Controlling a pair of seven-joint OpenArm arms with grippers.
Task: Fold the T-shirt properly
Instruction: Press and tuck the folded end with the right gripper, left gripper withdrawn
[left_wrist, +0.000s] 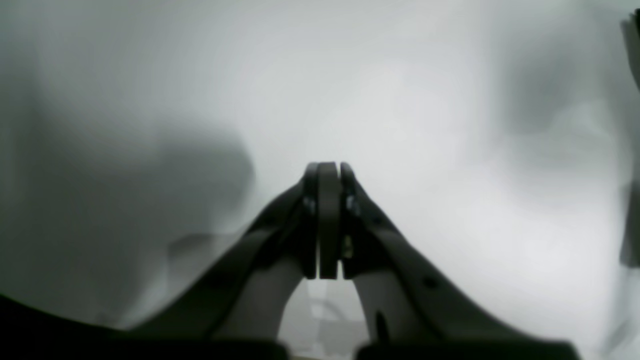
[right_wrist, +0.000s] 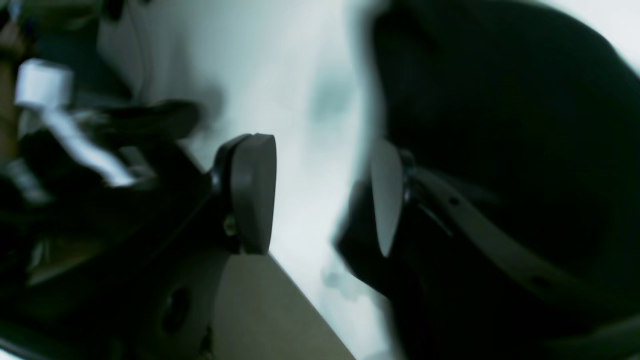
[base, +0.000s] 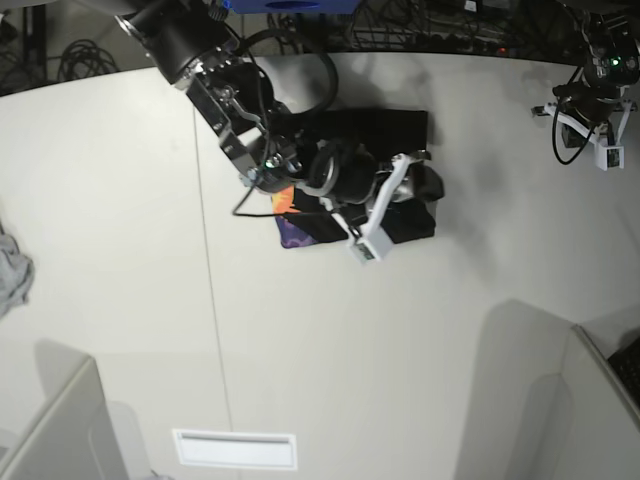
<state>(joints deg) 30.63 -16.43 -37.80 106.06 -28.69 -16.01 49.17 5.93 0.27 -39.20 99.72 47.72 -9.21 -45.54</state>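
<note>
The black T-shirt (base: 375, 130) lies folded into a compact block in the middle of the white table (base: 120, 200), with a strip of its orange and purple print (base: 298, 232) showing at its left edge. My right gripper (base: 422, 186) hovers over the shirt's right end. In the right wrist view the right gripper (right_wrist: 320, 200) is open, with bare table showing in the gap between its pads (right_wrist: 252, 192). Black T-shirt fabric (right_wrist: 500, 100) lies just behind the right-hand finger. My left gripper (left_wrist: 330, 170) is shut on nothing above bare table, and its arm (base: 590, 100) sits at the far right corner.
A small light-grey cloth (base: 12, 275) lies at the table's left edge. A white label (base: 235, 450) sits near the front edge. Upright panels stand at the front left (base: 50, 430) and front right (base: 560, 400). Cables (base: 420, 25) run along the back.
</note>
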